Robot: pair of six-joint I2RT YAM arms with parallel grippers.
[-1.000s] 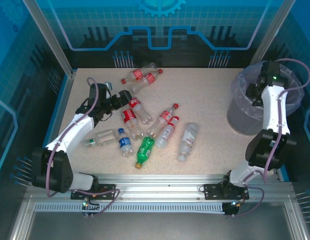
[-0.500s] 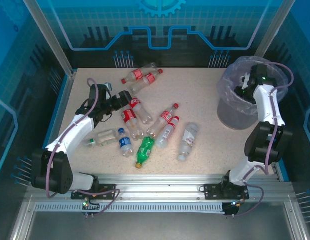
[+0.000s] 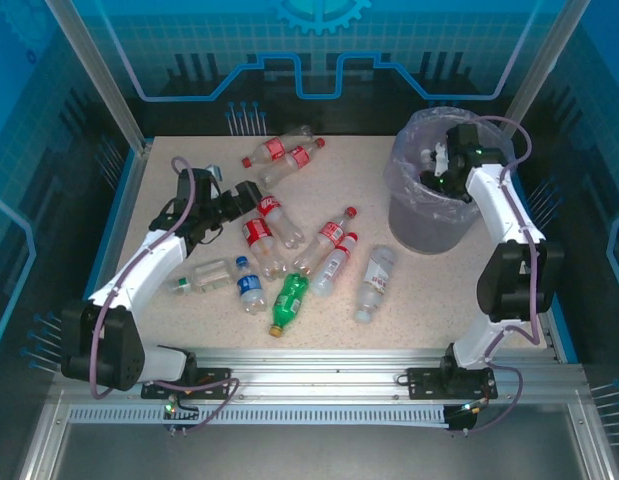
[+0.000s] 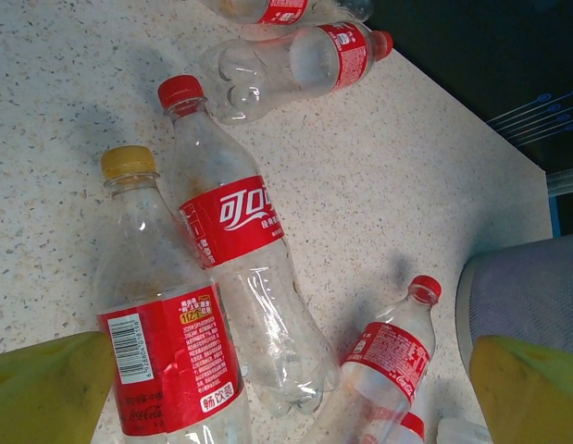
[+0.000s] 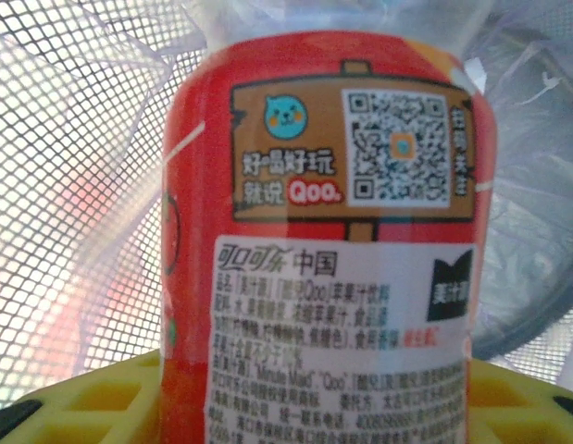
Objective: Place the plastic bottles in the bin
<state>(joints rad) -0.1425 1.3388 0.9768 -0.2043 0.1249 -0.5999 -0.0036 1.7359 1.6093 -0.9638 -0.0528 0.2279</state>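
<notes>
Held bottle (image 5: 332, 240): red label with white print and a square code. Upright and close to the lens in right wrist view, seated between yellow finger pads (image 5: 92, 398).

Right claw (image 3: 437, 170): clenched on held bottle, poised in the mouth of the bin (image 3: 409, 228). Pale bag (image 5: 536, 139) and mesh wall behind.

Bin: round, grey, bag-lined. Far right part of desk (image 3: 429, 300), close beside the clear bottle.

Loose bottles, all lying flat on left and middle of desk:
- Red-label pair (image 3: 284, 152): far edge, side by side.
- Cola bottle (image 4: 235, 250): red cap, red label.
- Yellow-cap bottle (image 4: 161, 342): red label with barcode, just beside cola bottle.
- Middle bottle (image 3: 329, 233): red cap and label, slanted.
- White-label bottle (image 3: 334, 265): just beside middle bottle, parallel to it.
- Clear bottle (image 3: 374, 280): nearest the bin.
- Green bottle (image 3: 289, 300): toward near edge.
- Blue-label bottle (image 3: 249, 285): just left of green bottle.
- Pale bottle (image 3: 204, 275): leftmost, beside the left arm.

Left claw (image 3: 251, 197): released, jaws spread wide. Yellow fingertips (image 4: 45, 388) at both lower corners of left wrist view. Hovering above cola bottle and yellow-cap bottle, apart from both.
</notes>
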